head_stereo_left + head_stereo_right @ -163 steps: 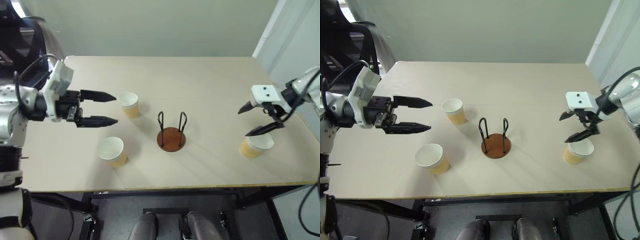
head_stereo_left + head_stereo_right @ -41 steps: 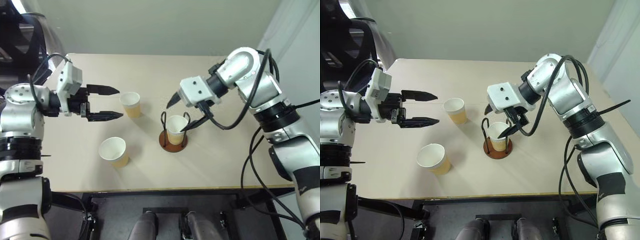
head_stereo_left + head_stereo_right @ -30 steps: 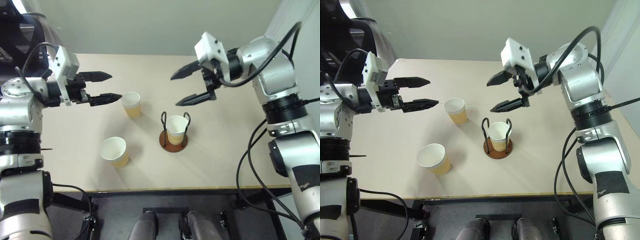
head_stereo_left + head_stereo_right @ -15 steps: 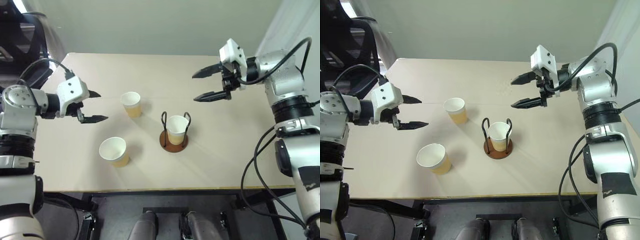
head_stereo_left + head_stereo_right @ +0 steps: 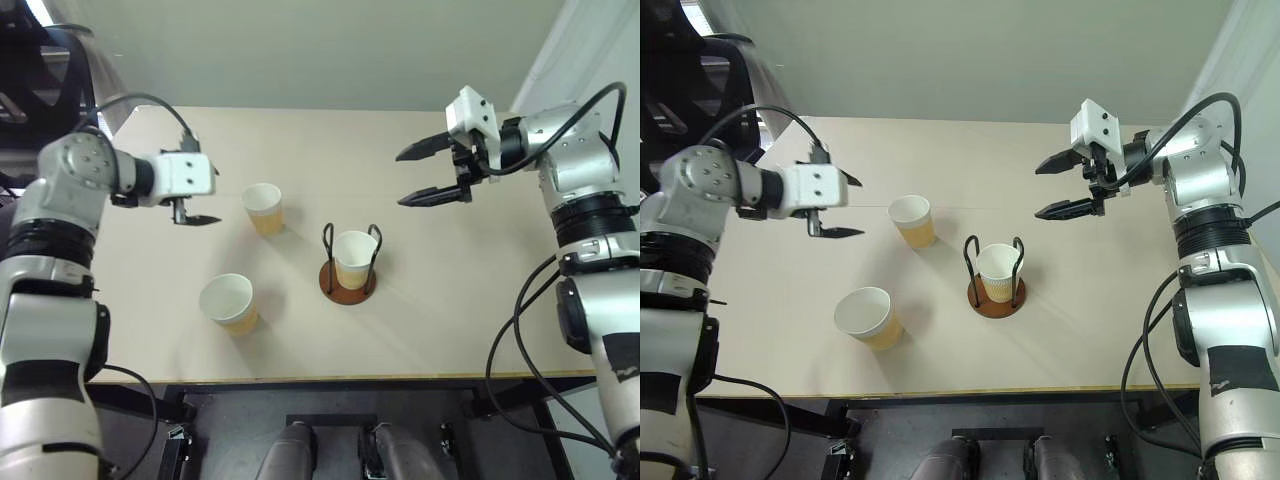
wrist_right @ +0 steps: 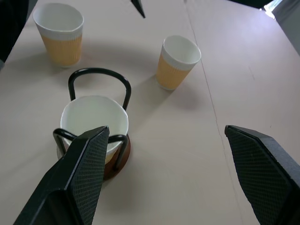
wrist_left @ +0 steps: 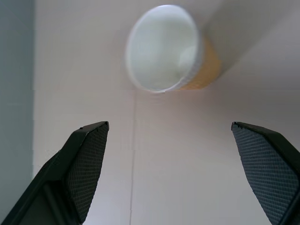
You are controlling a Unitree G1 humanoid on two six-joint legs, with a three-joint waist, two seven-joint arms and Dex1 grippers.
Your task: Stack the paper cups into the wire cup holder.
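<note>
Nearest, at about 8 o'clock from the wire cup holder (image 5: 347, 277) on the pale bench (image 5: 450, 300), stands one paper cup (image 5: 227, 302), upright, mouth up, well apart from the holder. Near the bench's middle sits the holder, with a second cup (image 5: 353, 255) seated upright between its two black wire loops, on the reddish-brown base. Farther back, at about 10 o'clock from the holder, stands the third cup (image 5: 263, 207), upright and free. Just beside that cup at its 9 o'clock hangs the left tool (image 5: 845, 206), fingers spread wide, empty, aimed toward the cup without touching it. At about 2 o'clock from the holder, raised above the bench, hangs the right tool (image 5: 415, 176), fingers spread, holding nothing.
</note>
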